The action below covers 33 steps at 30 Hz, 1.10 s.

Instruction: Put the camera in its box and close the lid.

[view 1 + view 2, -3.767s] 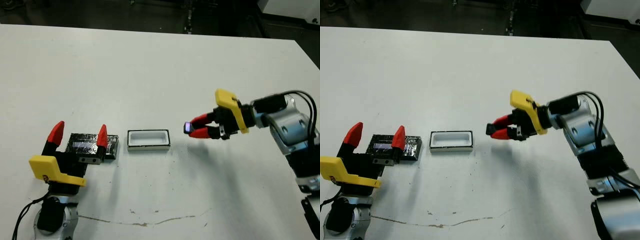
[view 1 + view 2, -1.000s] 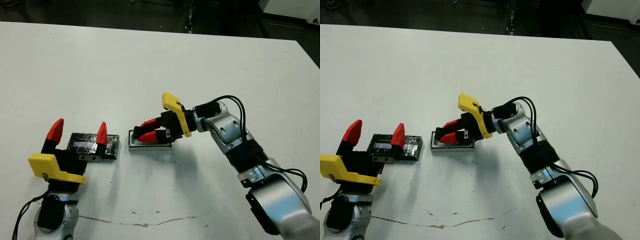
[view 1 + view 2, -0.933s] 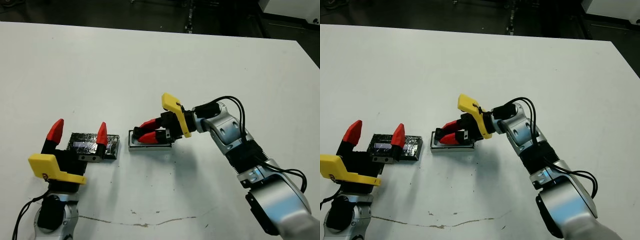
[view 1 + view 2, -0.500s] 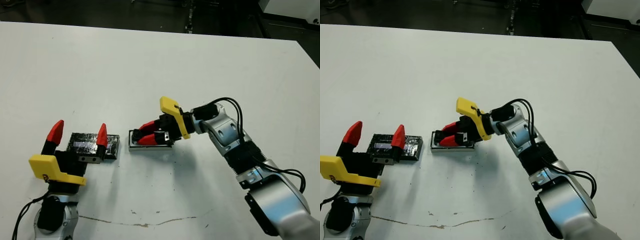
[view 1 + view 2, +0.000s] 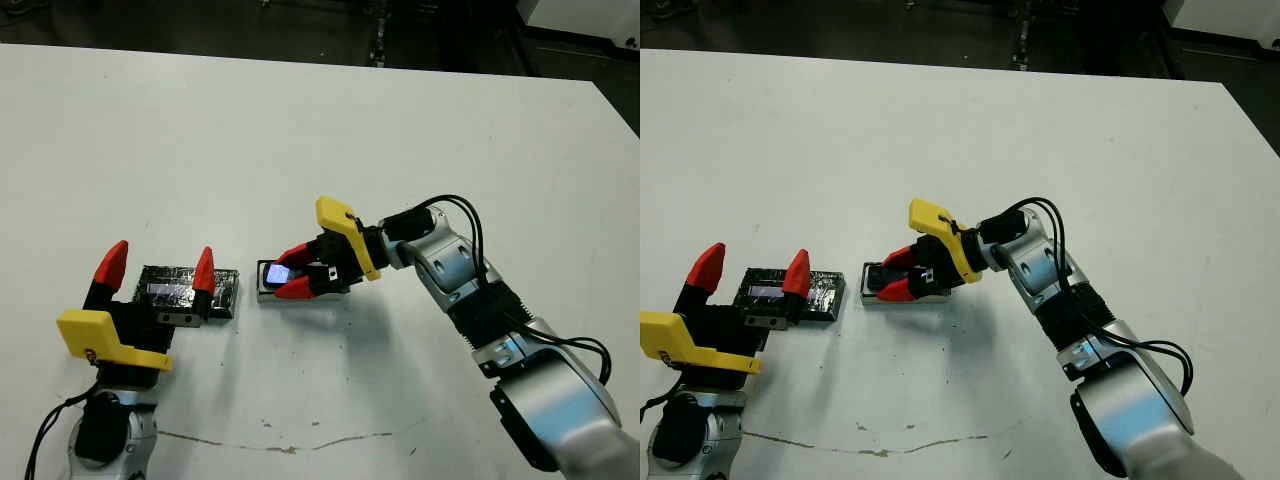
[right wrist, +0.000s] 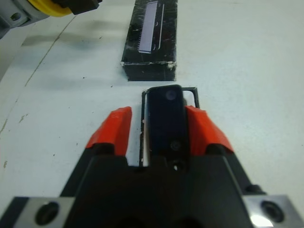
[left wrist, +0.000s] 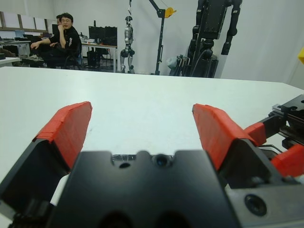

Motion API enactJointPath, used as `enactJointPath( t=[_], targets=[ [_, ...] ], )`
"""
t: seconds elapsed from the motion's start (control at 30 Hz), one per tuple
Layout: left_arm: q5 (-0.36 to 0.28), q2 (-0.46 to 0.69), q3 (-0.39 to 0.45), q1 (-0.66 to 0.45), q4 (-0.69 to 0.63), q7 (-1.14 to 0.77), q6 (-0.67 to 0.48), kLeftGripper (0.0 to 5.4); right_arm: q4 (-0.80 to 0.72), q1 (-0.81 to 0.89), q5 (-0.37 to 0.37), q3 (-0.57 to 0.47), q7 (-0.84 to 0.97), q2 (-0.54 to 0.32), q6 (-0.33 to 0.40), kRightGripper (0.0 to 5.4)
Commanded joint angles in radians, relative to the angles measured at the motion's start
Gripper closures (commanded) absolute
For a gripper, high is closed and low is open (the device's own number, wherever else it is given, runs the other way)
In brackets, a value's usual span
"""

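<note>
The right gripper (image 6: 161, 130) has its 2 red-tipped fingers parted on either side of the camera (image 6: 164, 118), which lies lengthwise in the box (image 5: 266, 293) with its glossy face up; in the right wrist view one finger stands clear of the camera's side while the other looks to touch it or nearly so, so the hold appears released, the spread leaving room to back out without dragging the device. The box sits near the middle of the white table (image 5: 300, 130), its white rim showing around the camera. Just beside it, at 9 o'clock from the box, the speckled black lid (image 5: 175, 290) lies flat, its pale strip facing up, lined up end to end with the box so that a short sideways carry should cover it. The left gripper (image 5: 157, 270) hovers at the lid with its 2 fingers spread wide, holding nothing, placed ready to straddle the cover. Closing the lid is judged the step remaining. People sit beyond the table's far edge.
</note>
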Motion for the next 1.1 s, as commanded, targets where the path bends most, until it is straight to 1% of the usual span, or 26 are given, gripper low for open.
enactJointPath(
  t=[0.03,0.3,0.43,0.53,0.73,0.8,0.9,0.97,1.03,1.1],
  targets=[
    [-0.015,0.000,-0.003,0.009,0.008,-0.008,0.007,0.00,0.020,0.017,0.000,-0.006,0.007,-0.010,0.002,1.85],
    [-0.015,0.003,-0.003,0.005,0.015,-0.010,-0.001,0.00,0.013,0.003,0.013,-0.019,0.016,-0.014,0.015,0.64],
    [0.006,0.005,0.000,0.004,0.021,-0.003,-0.008,0.00,0.004,-0.004,0.023,-0.031,0.025,-0.021,0.019,0.02],
    [0.010,0.003,0.002,0.003,0.021,-0.003,-0.007,0.00,-0.015,-0.005,0.037,-0.051,0.036,-0.032,0.017,0.02],
    [-0.018,-0.003,0.001,0.005,0.016,-0.011,0.007,0.00,-0.009,-0.015,0.077,-0.108,0.071,-0.052,0.005,0.02],
    [-0.021,-0.001,0.000,0.005,0.018,-0.012,0.003,0.00,-0.010,-0.018,0.087,-0.124,0.077,-0.063,0.011,0.02],
    [-0.018,0.002,-0.002,0.004,0.013,-0.010,0.006,0.00,-0.050,-0.020,0.108,-0.154,0.084,-0.094,0.037,0.02],
    [-0.016,0.001,-0.001,0.005,0.012,-0.007,0.007,0.00,-0.084,-0.011,0.125,-0.180,0.078,-0.116,0.038,0.02],
    [-0.017,0.001,-0.001,0.004,0.013,-0.009,0.005,0.00,-0.126,0.016,0.146,-0.221,0.052,-0.134,0.029,0.02],
    [-0.011,0.001,0.000,0.005,0.013,-0.006,0.001,0.00,-0.187,0.057,0.183,-0.274,0.010,-0.152,0.057,0.02]
  ],
)
